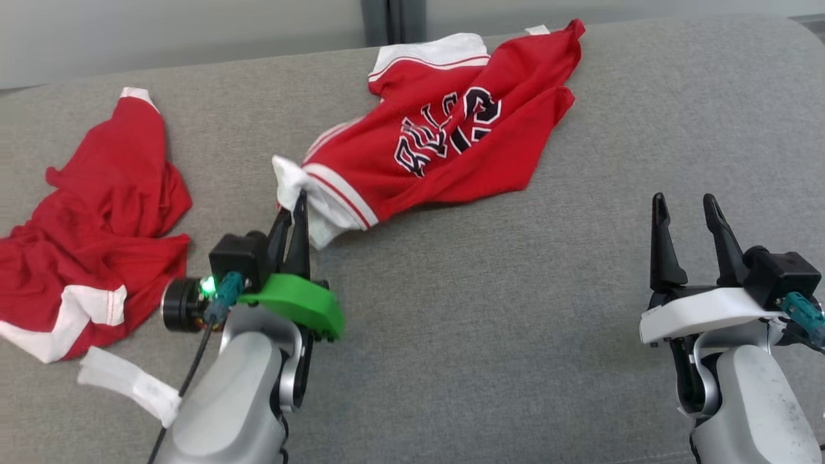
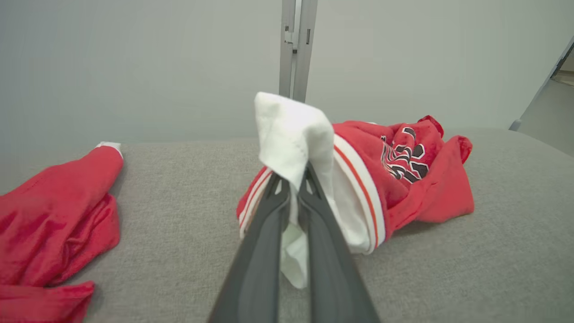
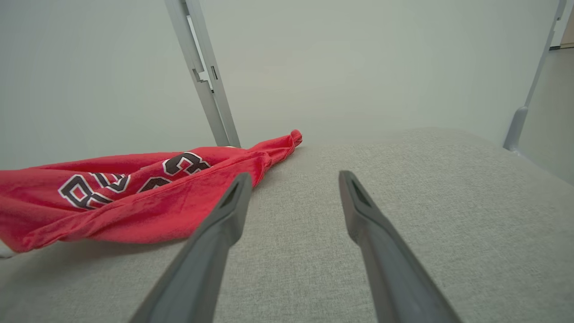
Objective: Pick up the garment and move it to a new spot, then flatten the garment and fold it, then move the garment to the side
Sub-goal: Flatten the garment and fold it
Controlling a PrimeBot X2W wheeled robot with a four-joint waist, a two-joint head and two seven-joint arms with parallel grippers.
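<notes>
Left gripper (image 1: 298, 205) jaws clamped on jersey (image 1: 464, 135) white hem; lettering creased, hard to read. Right gripper (image 1: 683, 201) jaws apart, near right. Second red garment (image 1: 109, 193) cut off at left.

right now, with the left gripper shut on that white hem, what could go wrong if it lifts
The left gripper pinches only a corner of the white hem, so the lettered jersey may slip out under its own weight. Lifted from one point it will likely bunch. Carried left, it could tangle with the other red garment.
</notes>
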